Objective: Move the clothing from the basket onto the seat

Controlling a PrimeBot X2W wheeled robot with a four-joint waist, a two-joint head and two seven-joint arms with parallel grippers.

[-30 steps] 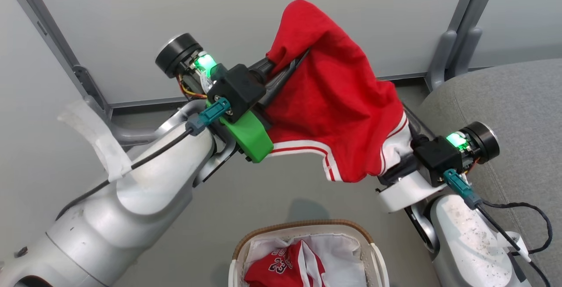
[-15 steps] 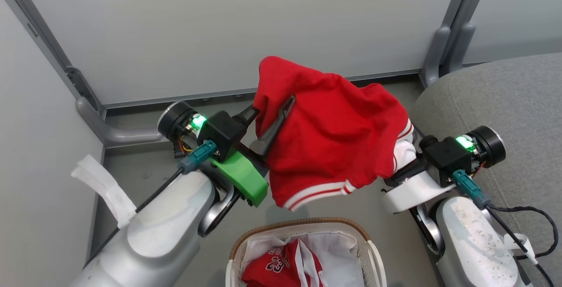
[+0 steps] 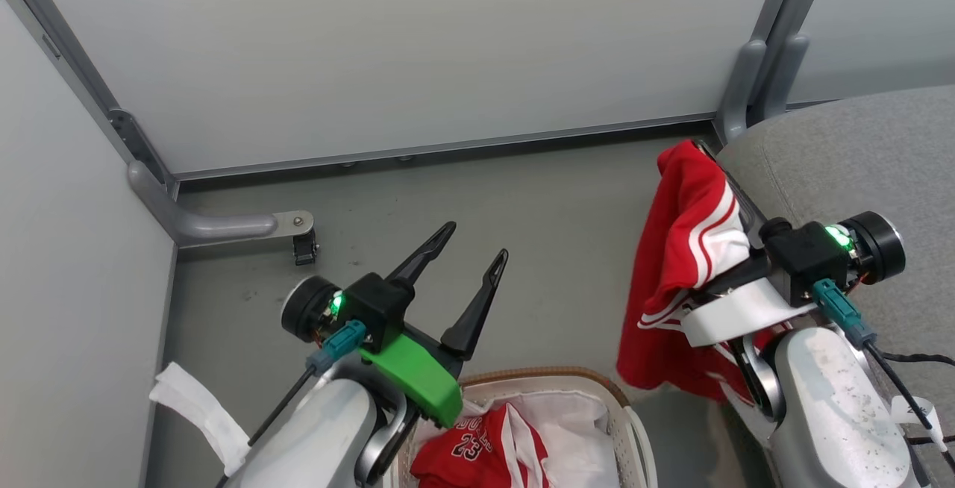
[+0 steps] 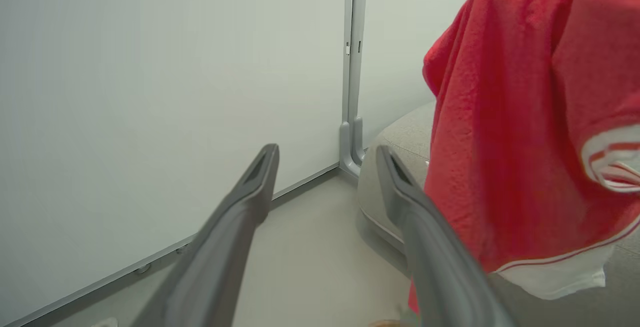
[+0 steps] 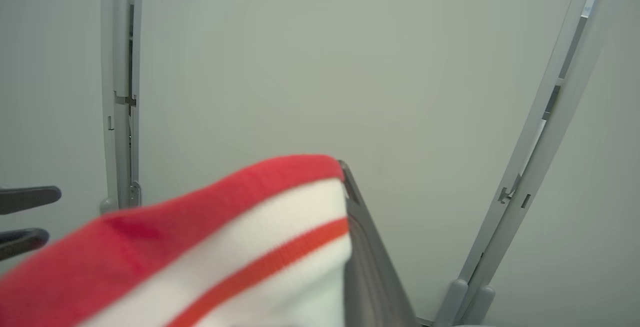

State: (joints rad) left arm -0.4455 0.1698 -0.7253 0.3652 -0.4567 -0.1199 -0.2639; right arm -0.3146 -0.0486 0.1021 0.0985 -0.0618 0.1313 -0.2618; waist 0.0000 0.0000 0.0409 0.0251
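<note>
head view: right claw pinches red garment.

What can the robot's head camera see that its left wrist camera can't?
Head camera's extras: the basket with a second red garment marked 23 inside, and the right gripper pinching the lifted red garment. Left wrist camera's extras: the grey seat seen from the side, where its lower edge meets the floor. Shared: the left gripper with its fingers open, the lifted red garment, the grey seat and the wall post.
</note>
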